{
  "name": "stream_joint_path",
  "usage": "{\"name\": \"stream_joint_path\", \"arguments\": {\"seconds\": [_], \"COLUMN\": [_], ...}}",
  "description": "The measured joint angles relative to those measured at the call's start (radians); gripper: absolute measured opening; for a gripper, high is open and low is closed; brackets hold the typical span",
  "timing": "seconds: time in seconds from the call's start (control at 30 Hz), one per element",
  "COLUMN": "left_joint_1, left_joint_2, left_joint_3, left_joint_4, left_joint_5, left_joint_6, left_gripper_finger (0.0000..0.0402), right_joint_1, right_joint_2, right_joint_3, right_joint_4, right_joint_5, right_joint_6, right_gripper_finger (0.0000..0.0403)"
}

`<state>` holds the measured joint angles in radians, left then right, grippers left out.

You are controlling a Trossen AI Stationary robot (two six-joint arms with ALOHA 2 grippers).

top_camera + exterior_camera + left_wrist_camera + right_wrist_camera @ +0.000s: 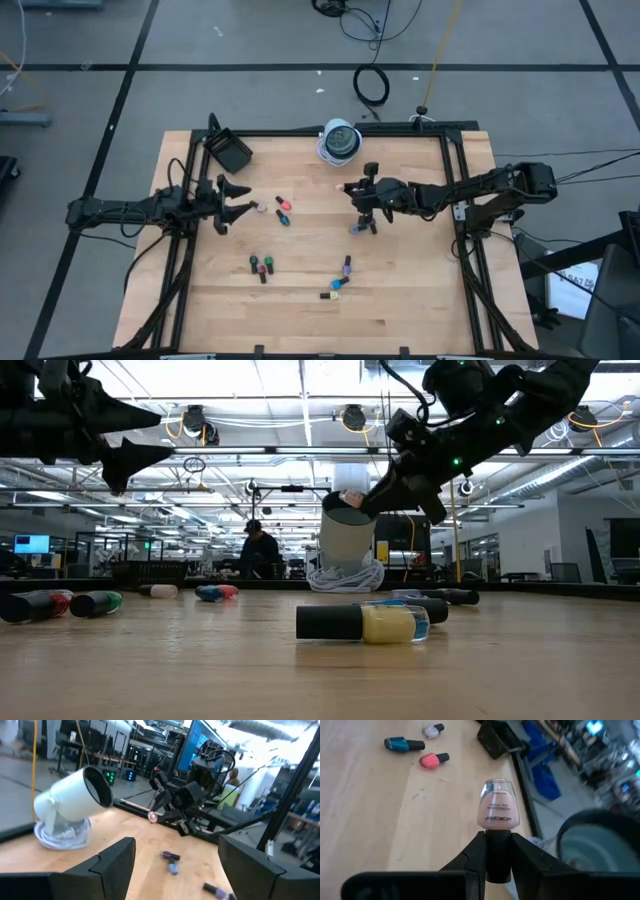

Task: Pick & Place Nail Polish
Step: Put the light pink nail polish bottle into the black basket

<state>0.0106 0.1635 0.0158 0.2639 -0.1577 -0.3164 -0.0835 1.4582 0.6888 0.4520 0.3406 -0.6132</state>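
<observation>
Wooden table: right gripper pinches a pale pink nail polish bottle by its cap; left gripper spread, idle. Grip looks narrow; bottle may twist free.

The left arm was stretched in from the left edge of the tabletop, lying low and nearly level, and its hand was held clear of the surface with the two fingers spread wide apart and nothing between them. The right arm was reached in from the right side, bent at the elbow, its wrist turned toward the middle. The right hand was raised above the tabletop, its fingers clamped on the dark cap of a pale pink bottle.
</observation>
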Motion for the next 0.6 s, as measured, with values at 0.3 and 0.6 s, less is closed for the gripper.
{"name": "stream_joint_path", "arguments": {"seconds": [0.3,0.6], "left_joint_1": [0.0,0.001], "left_joint_2": [0.023,0.115], "left_joint_3": [0.0,0.0], "left_joint_4": [-0.028,-0.003], "left_joint_5": [-0.069,-0.173], "left_joint_6": [-0.124,-0.303], "left_gripper_finger": [0.0273,0.0274], "right_joint_1": [-0.022,-0.058], "right_joint_2": [0.0,0.0], "right_joint_3": [0.0,0.0], "right_joint_4": [0.02,0.072], "right_joint_5": [-0.001,-0.056], "right_joint_6": [-0.124,-0.184], "right_gripper_finger": [0.0052,0.0052]}}
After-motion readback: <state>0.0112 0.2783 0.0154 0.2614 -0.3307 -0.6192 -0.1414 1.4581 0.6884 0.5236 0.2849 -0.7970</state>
